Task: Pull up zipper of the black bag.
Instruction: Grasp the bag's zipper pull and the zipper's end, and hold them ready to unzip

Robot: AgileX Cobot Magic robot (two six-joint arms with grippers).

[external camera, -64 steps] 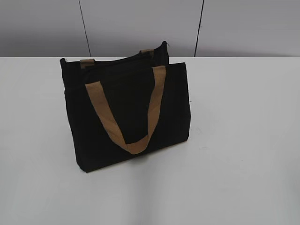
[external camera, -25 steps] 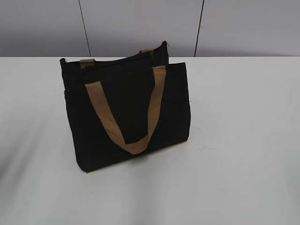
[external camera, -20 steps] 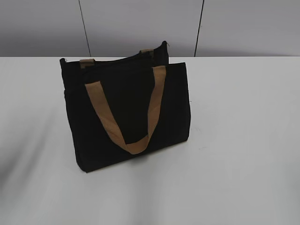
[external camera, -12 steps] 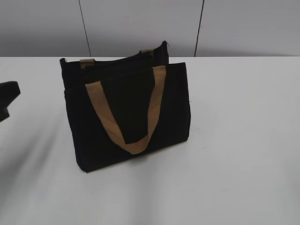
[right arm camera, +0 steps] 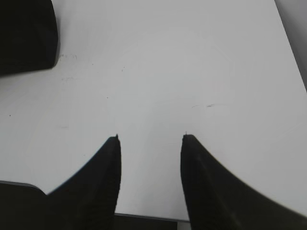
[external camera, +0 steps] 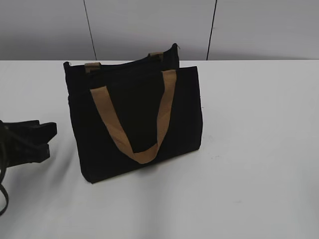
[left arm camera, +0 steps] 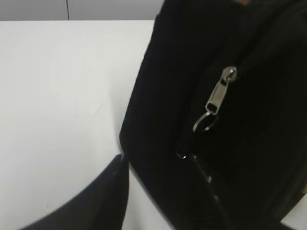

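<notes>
**Item record: black bag, zipper approach, nothing gripped**

Left gripper [external camera: 42,139]: at the left edge of the exterior view, low over the table [external camera: 259,149], near the bag's left end and apart from it. In its wrist view the fingers [left arm camera: 112,191] stand apart with the bag's end beyond them, holding nothing. Judged step: closing in on the pull loop. To do it well, the fingers should centre on the ring itself, not the fabric around it, close fully before any pull, then draw along the track line rather than away from the bag.

Zipper [left arm camera: 218,98]: small silver slider with a thin round wire pull loop hanging below it, on the narrow left end of the bag; shown only in the left wrist view.

Black bag [external camera: 134,119]: upright, left of table centre; black fabric, front pocket panel, tan handle [external camera: 137,144] drooping in a U.

Right gripper [right arm camera: 149,141]: fingers parted, empty, over bare table; bag corner at upper left of its view.
</notes>
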